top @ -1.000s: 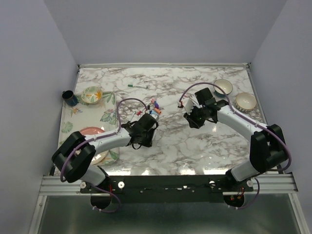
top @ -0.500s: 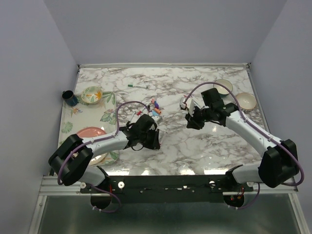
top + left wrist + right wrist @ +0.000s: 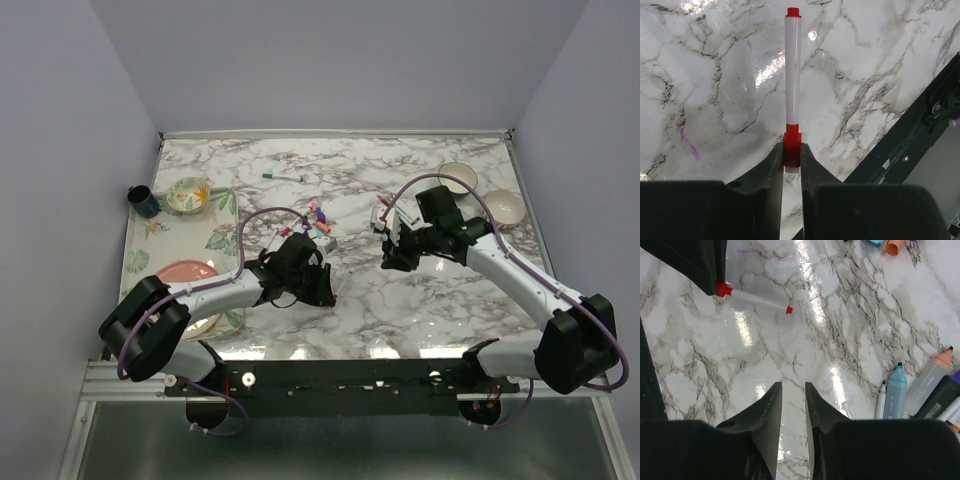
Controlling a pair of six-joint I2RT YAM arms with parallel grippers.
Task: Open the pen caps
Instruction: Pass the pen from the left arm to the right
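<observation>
My left gripper (image 3: 792,159) is shut on the thick red end of a white pen (image 3: 792,75), which points away over the marble and has a small red tip at its far end. In the right wrist view the same pen (image 3: 756,300) sticks out of the left gripper's black fingers (image 3: 707,267). In the top view the left gripper (image 3: 322,288) is near the table's middle. My right gripper (image 3: 793,390) hangs above bare marble with its jaws a narrow gap apart and nothing between them; the top view shows it (image 3: 393,257) to the right. Loose coloured pen caps (image 3: 318,215) lie in a small pile behind the left gripper.
Several markers (image 3: 896,394) lie by the right gripper, one grey with an orange neck (image 3: 934,372). A green pen (image 3: 283,177) lies at the back. Two bowls (image 3: 503,207) stand at the back right. A floral tray (image 3: 222,240) with plates and a blue cup (image 3: 142,201) are at the left.
My left gripper has swung right and towards the near edge with the pen in it. The right arm has straightened out to the right, its gripper staying near the same spot.
</observation>
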